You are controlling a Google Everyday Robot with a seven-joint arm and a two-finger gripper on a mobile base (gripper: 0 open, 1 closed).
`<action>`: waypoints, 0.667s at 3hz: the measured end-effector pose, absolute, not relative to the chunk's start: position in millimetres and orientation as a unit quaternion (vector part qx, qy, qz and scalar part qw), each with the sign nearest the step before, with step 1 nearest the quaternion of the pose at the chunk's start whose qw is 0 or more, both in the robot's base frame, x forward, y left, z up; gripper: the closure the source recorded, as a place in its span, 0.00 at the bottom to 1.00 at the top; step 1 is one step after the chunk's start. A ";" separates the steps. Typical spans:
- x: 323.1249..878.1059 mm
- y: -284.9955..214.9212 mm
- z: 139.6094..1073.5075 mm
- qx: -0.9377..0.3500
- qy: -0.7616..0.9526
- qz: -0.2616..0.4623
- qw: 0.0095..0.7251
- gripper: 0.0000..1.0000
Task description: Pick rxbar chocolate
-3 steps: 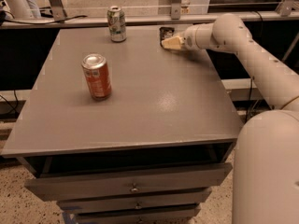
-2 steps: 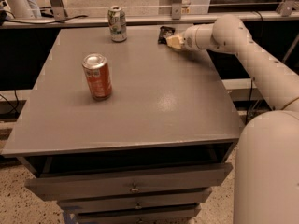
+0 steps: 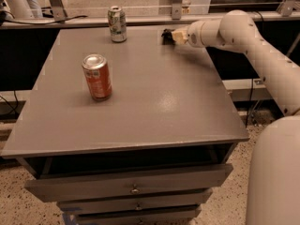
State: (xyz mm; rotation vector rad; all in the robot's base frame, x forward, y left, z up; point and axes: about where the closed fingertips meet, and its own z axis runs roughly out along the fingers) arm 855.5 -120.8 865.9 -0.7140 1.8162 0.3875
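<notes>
Grey surface (image 3: 154,107) on a drawer unit, sole camera view. Gripper (image 3: 173,35) sits at the far edge, against the rxbar chocolate (image 3: 165,33); jaws are shut on it. I judge this the grasp stage; the jaws have already closed. Count: one bar, two cans: red can (image 3: 97,77), green-white can (image 3: 117,24).

- Table (image 3: 140,107): plain matt grey top; drawer fronts (image 3: 131,184) the same grey.
- Red can (image 3: 97,77), left of centre: orange-red body with pale markings and a silver top.
- Green-white can (image 3: 117,24), far edge: white with green patches.
- Rxbar chocolate (image 3: 165,33), far right: black.
- Gripper (image 3: 172,35), at the far right edge against the bar: cream-tan.
- Arm (image 3: 253,41): white.
- Floor (image 3: 225,205): beige, dark-speckled.
</notes>
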 end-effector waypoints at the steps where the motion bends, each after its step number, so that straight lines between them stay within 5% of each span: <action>1: 829.6 -109.8 888.0 -0.320 0.750 0.181 0.549 1.00; 2: 783.7 -97.2 897.7 -0.355 0.737 0.207 0.536 1.00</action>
